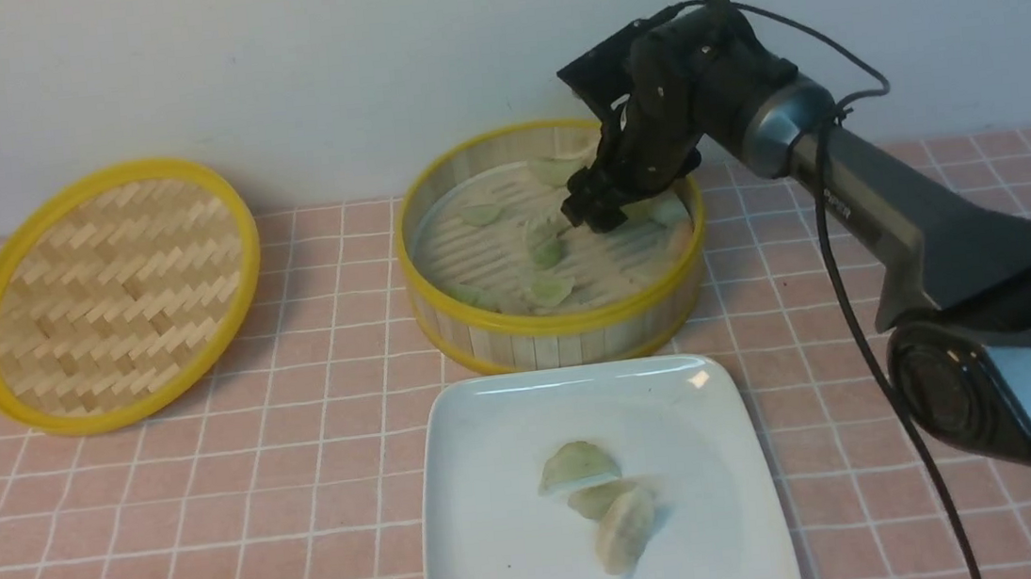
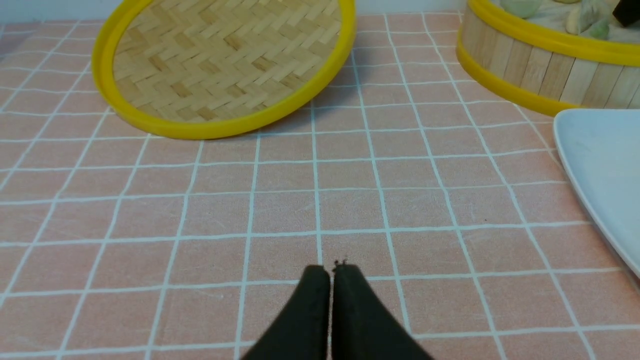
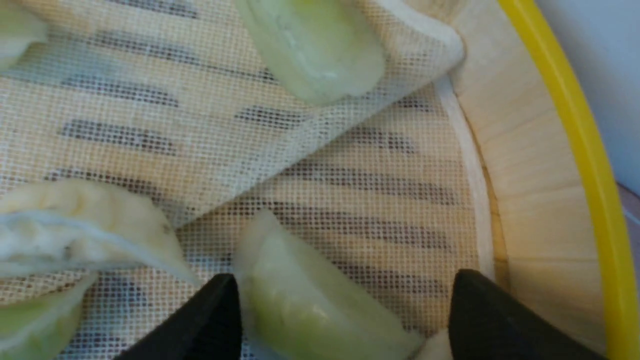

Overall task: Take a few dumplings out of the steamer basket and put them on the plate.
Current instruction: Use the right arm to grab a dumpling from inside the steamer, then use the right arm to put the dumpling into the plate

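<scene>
The left gripper (image 2: 331,272) is hovering over the pink table (image 2: 270,200) with its fingertips together, holding nothing. In the front view, the lid (image 1: 114,295) is standing tilted on the far left, its yellow rim circling a woven face.

Well to the right of the lid, the plate (image 1: 492,538) is lying on the table, just in front of the basket. Three dumplings are sitting near its middle: one (image 1: 578,465) farthest back, one (image 1: 598,499) in the middle, and one (image 1: 627,531) nearest, leaning against the middle one.

Behind the plate, the basket (image 1: 559,351) is standing upright, holding several more dumplings on a pale mesh cloth (image 3: 350,200). One dumpling (image 1: 481,214) is lying toward its left side, others are gathering around the middle and front, and one (image 1: 554,170) is resting toward the back.

The right arm (image 1: 895,206) is reaching in from the right, putting the right gripper (image 1: 591,211) down inside the right half of the basket. Its fingers are standing wide apart, with a green dumpling (image 3: 320,305) lying between them. That dumpling is showing near one finger; whether they are touching, I cannot tell. It is not being gripped from both sides. Behind everything, a plain pale wall (image 1: 268,77) is rising.
</scene>
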`<state>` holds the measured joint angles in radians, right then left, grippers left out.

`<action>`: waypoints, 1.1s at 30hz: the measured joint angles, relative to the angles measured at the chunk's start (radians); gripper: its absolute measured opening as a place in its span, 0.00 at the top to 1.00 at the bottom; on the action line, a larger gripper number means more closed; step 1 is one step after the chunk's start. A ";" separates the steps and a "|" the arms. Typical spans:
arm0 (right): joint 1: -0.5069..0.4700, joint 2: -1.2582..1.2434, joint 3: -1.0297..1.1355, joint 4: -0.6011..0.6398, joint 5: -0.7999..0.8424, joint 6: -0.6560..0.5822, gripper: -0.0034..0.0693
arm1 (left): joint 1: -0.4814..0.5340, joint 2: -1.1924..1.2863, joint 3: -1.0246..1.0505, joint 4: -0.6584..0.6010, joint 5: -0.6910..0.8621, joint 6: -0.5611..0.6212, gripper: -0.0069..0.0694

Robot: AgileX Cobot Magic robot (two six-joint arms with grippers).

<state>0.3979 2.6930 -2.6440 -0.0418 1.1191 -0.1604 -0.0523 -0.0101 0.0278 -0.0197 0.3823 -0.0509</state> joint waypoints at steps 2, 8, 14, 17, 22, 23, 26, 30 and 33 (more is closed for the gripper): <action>0.000 0.003 0.000 0.015 -0.003 -0.009 0.40 | 0.001 0.000 0.000 0.000 0.000 0.000 0.92; 0.000 0.003 0.000 0.023 0.003 -0.022 0.48 | 0.001 0.000 0.000 0.000 0.000 0.000 0.92; 0.001 -0.023 -0.031 0.042 0.112 -0.022 0.48 | 0.001 0.000 0.000 0.000 0.000 0.000 0.92; 0.001 -0.083 -0.052 0.047 0.137 0.006 0.49 | 0.001 0.000 0.000 0.000 0.000 0.000 0.92; 0.006 -0.226 -0.026 0.072 0.136 0.038 0.49 | 0.001 0.000 0.000 0.000 0.000 0.000 0.92; 0.011 -0.260 0.000 0.076 0.136 0.045 0.49 | 0.001 0.000 0.000 0.000 0.000 0.000 0.92; 0.047 -0.415 0.180 0.106 0.134 0.053 0.49 | 0.001 0.000 0.000 0.000 0.000 0.000 0.92; 0.112 -0.575 0.467 0.152 0.133 0.055 0.49 | 0.001 0.000 0.000 0.000 0.000 0.000 0.92; 0.174 -0.663 0.713 0.180 0.133 0.057 0.49 | 0.001 0.000 0.000 0.000 0.000 0.000 0.92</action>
<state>0.5715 2.0303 -1.9307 0.1383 1.2524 -0.1036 -0.0511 -0.0101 0.0278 -0.0197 0.3823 -0.0509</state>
